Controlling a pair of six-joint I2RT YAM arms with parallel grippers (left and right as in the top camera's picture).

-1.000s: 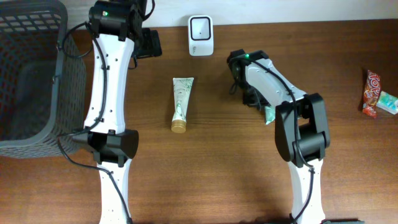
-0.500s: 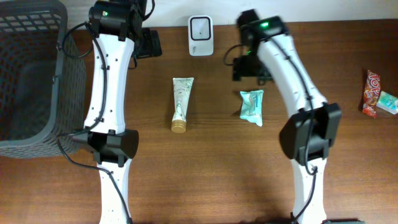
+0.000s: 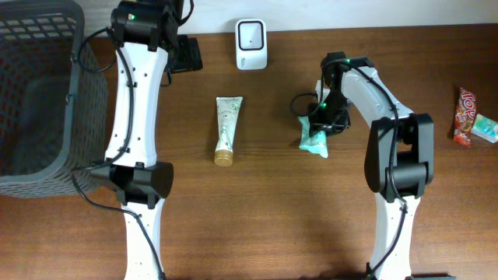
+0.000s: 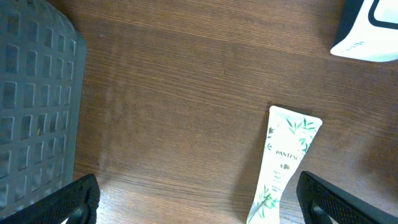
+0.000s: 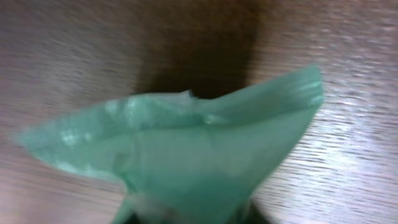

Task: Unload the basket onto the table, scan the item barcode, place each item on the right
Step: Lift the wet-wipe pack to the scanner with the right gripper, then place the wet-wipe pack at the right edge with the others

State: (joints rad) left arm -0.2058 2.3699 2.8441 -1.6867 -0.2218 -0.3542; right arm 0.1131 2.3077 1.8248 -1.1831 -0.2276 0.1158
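Observation:
A green packet (image 3: 314, 140) lies right of centre on the wooden table. My right gripper (image 3: 325, 117) is down on its far end. In the right wrist view the packet (image 5: 186, 143) fills the frame, bunched to a narrow neck where the gripper (image 5: 186, 218) is shut on it; the fingers barely show. The white barcode scanner (image 3: 250, 44) stands at the back edge, also seen as the scanner (image 4: 367, 31) in the left wrist view. My left gripper (image 3: 183, 53) hangs open left of the scanner, nothing between its fingertips (image 4: 81, 199).
A white Pantene tube (image 3: 226, 128) lies mid-table, cap toward the front, and the tube (image 4: 283, 165) shows below my left gripper (image 4: 202, 208). A dark mesh basket (image 3: 39, 101) fills the left side. A red snack packet (image 3: 464, 117) and a pale one (image 3: 484, 128) lie far right.
My right arm, which had swung up toward the back with the packet lying free, has come back down and closed on the packet's far end. The left arm has not moved.

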